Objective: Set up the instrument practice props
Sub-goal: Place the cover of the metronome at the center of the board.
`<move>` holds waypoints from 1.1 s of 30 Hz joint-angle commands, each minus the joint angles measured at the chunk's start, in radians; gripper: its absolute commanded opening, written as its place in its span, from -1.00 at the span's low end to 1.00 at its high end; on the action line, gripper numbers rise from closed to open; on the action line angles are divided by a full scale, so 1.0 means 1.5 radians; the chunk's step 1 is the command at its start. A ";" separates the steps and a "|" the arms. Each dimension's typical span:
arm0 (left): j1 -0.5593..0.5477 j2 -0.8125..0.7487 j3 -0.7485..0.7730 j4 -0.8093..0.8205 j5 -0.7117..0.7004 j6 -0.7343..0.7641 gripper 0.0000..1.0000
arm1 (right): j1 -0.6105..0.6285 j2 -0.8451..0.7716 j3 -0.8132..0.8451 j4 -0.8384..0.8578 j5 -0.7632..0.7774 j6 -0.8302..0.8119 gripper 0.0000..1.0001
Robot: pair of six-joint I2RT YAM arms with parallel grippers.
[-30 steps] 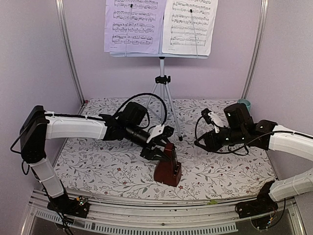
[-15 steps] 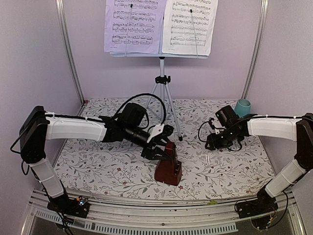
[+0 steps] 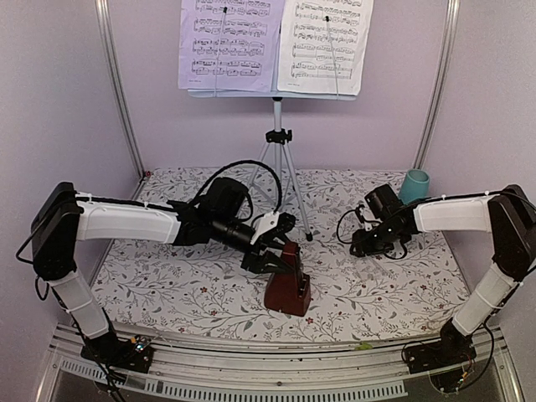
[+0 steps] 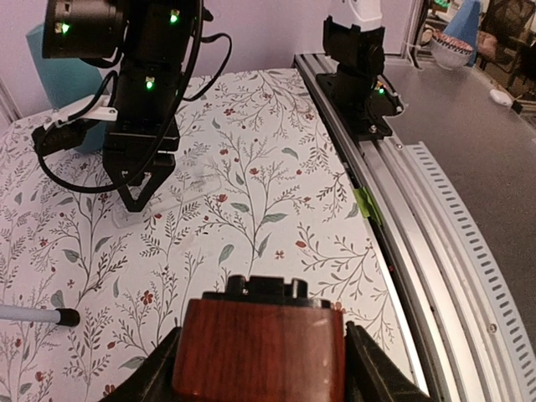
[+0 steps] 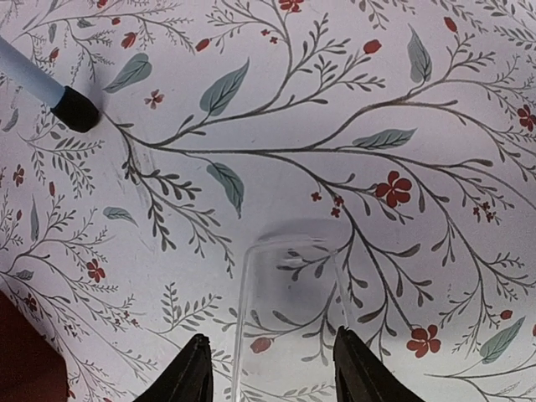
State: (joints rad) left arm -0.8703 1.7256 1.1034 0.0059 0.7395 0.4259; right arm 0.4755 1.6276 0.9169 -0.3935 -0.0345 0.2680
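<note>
– Checking poses first. Left arm?
– Stretched low from the left side to mid-table. The left gripper (image 3: 280,254) is clenched on the top of the metronome (image 3: 287,283); in the wrist view both fingers (image 4: 163,373) press against its red-brown sides. The metronome stands upright on the floral table (image 3: 159,289), front centre.
– Right arm?
– Reaching in from the right, wrist bent down. The right gripper (image 3: 358,248) hangs just over the cloth, jaws parted astride a clear flat piece (image 5: 289,310), with a gap showing on one side.
– Containers?
– One teal cup (image 3: 414,185), upright at the far right, behind the right arm. Cannot tell what is in it.
– Other props?
– The music stand (image 3: 277,113) is at the back centre with the sheet-music pages (image 3: 226,42) side by side on its shelf.
</note>
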 commanded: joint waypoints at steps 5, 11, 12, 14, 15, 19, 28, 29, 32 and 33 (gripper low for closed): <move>0.009 -0.004 -0.011 -0.012 -0.021 -0.016 -1.00 | -0.004 0.002 -0.020 0.053 0.007 0.013 -0.31; 0.008 -0.006 -0.013 -0.016 -0.026 -0.015 -1.00 | -0.003 -0.045 -0.038 0.077 -0.009 0.007 0.07; 0.009 -0.006 -0.014 -0.017 -0.025 -0.016 -1.00 | -0.002 -0.071 -0.049 0.099 -0.025 0.000 0.16; 0.008 -0.007 -0.013 -0.018 -0.025 -0.016 -1.00 | 0.010 -0.121 -0.078 0.149 -0.054 -0.012 0.30; 0.008 -0.008 -0.014 -0.018 -0.024 -0.016 -1.00 | 0.022 -0.149 -0.094 0.176 -0.065 -0.023 0.36; 0.009 -0.011 -0.018 -0.013 -0.027 -0.016 -1.00 | 0.080 -0.252 -0.169 0.278 -0.092 -0.061 0.85; 0.009 -0.010 -0.022 -0.012 -0.021 -0.007 -1.00 | 0.172 -0.379 -0.262 0.405 -0.152 -0.108 0.99; 0.010 -0.010 -0.022 -0.012 -0.020 -0.008 -1.00 | 0.178 -0.378 -0.264 0.410 -0.159 -0.107 0.98; 0.009 -0.007 -0.021 -0.012 -0.018 -0.008 -1.00 | 0.211 -0.360 -0.257 0.423 -0.162 -0.109 0.97; 0.009 -0.007 -0.022 -0.012 -0.018 -0.007 -1.00 | 0.222 -0.352 -0.253 0.426 -0.157 -0.110 0.96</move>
State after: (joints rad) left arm -0.8700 1.7206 1.0958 0.0158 0.7273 0.4149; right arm 0.7563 1.0756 0.5304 0.1684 -0.2436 0.1253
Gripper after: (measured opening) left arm 0.558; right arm 0.984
